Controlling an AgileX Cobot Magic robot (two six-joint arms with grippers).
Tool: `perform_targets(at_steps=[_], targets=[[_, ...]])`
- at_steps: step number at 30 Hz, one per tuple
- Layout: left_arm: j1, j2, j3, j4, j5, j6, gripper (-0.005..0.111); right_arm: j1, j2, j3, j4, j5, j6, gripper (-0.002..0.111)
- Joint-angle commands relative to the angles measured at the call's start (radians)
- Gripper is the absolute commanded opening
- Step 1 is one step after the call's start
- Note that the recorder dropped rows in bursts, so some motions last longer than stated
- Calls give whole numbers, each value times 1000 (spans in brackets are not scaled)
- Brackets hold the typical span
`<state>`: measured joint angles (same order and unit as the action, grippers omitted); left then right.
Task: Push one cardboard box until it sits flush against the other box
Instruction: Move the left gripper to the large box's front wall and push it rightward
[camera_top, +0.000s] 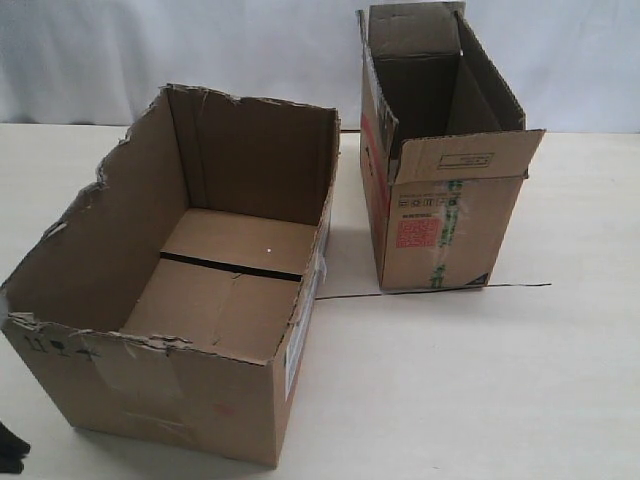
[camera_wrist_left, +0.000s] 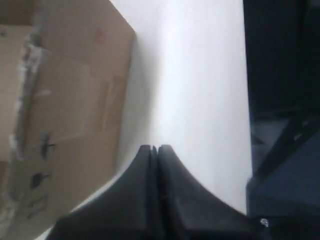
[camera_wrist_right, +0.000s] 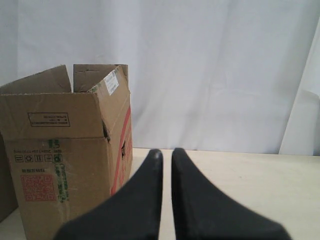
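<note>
The cardboard box (camera_top: 180, 390), wide with ragged torn top edges, stands open at the front left of the table; small black symbols mark its near left corner. Its side (camera_wrist_left: 75, 100) fills part of the left wrist view, close beside my left gripper (camera_wrist_left: 154, 147), which is shut and empty, apart from the carton. A black bit of that gripper (camera_top: 10, 450) shows at the exterior view's lower left. The other box (camera_top: 450, 230), taller with flaps, red print and green-striped tape, stands at the back right, a gap between the two. My right gripper (camera_wrist_right: 166, 152) is shut but for a thin slit, well short of this carton (camera_wrist_right: 60, 150).
A pale table (camera_top: 480, 380) carries both cartons. A thin black line (camera_top: 430, 290) runs across it at the taller carton's base. A white curtain (camera_top: 200, 50) hangs behind. The table edge (camera_wrist_left: 246, 150) lies near my left gripper, with dark frame parts beyond.
</note>
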<state>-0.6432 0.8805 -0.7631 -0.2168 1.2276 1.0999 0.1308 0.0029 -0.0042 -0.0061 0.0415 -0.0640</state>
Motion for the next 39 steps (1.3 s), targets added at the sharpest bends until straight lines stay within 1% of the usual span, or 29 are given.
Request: perform_targets(at_steps=[1,2,3,5,8,10,16,21,23,26,30,34,39], targets=[[-10,90,27,-37,-7,19,0,0,-3,4,-1,2,-3,5],[-10,105,27,-62,-9,38,0,0,-3,4,-1,2,-3,5],[-10,128,27,-110,-49,70,0,0,-3,4,-1,2,-3,5],[-10,165,27,-154,-77,126,0,0,-3,4,-1,2,-3,5],[-10,231,27,-138,-83,132,0,0,-3,4,-1,2,-3,5],[-10,261,27,-137,-111,132,0,0,-3,4,-1,2,-3,5],[-10,335,27,-170,-309,132,0,0,-3,4,-1,2,-3,5],[-10,411,27,-190,-332,136,0,0,-3,4,-1,2,0,5],[-10,428,27,-188,-369,137,0,0,-3,4,-1,2,0,5],[-10,437,27,-188,-464,142,0,0,-3,4,-1,2,0,5],[-10,438,27,-188,-582,189,0,0,-3,4,-1,2,0,5],[-10,450,27,-177,-648,201,0,0,-3,4,-1,2,0,5],[-10,509,27,-177,-732,221,0,0,-3,4,-1,2,-2,5]])
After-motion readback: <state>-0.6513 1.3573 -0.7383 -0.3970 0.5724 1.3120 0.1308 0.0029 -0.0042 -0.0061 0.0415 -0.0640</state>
